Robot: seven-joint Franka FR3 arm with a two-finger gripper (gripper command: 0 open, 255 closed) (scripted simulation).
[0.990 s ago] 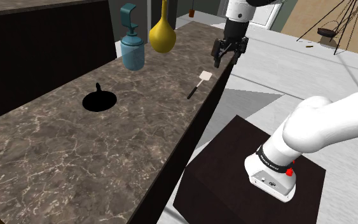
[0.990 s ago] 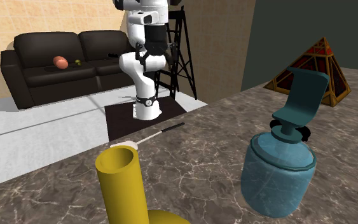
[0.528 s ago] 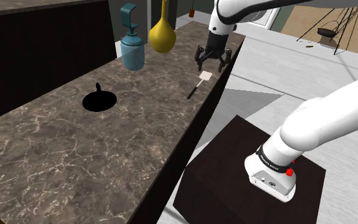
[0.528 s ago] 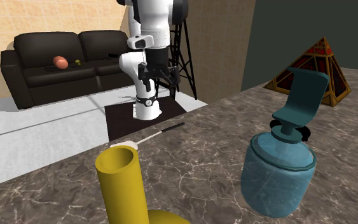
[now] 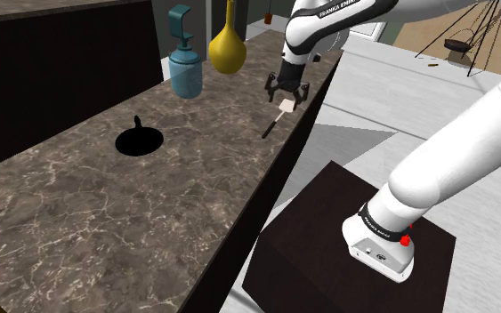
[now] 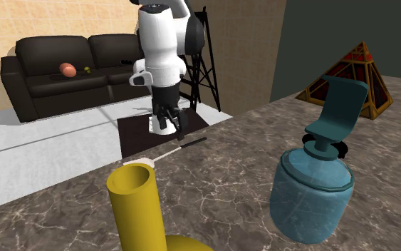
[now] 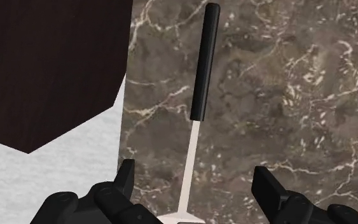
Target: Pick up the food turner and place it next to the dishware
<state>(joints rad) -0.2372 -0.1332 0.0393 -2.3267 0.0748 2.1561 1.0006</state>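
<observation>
We have the jaws spread wide, hanging just above the food turner [image 5: 284, 108], which lies flat on the marbled surface [image 5: 106, 204] close to its edge on the stand's side. In the shoulder view its pale head is the far end and its dark handle [image 7: 203, 63] the near end, so the long axis runs roughly along that edge. From the wrist, the thin white shaft [image 7: 191, 162] passes about midway between the two fingers [image 7: 123, 184], touching neither, and the handle stretches away beyond them. So the jaws stand over the head end, their gap set across the axis. We judge a straight descent would suffice, with no turning of the hand. The teal jar [image 5: 186, 64] and yellow vase [image 5: 228, 46] stand well apart, toward the shoulder view's left.
</observation>
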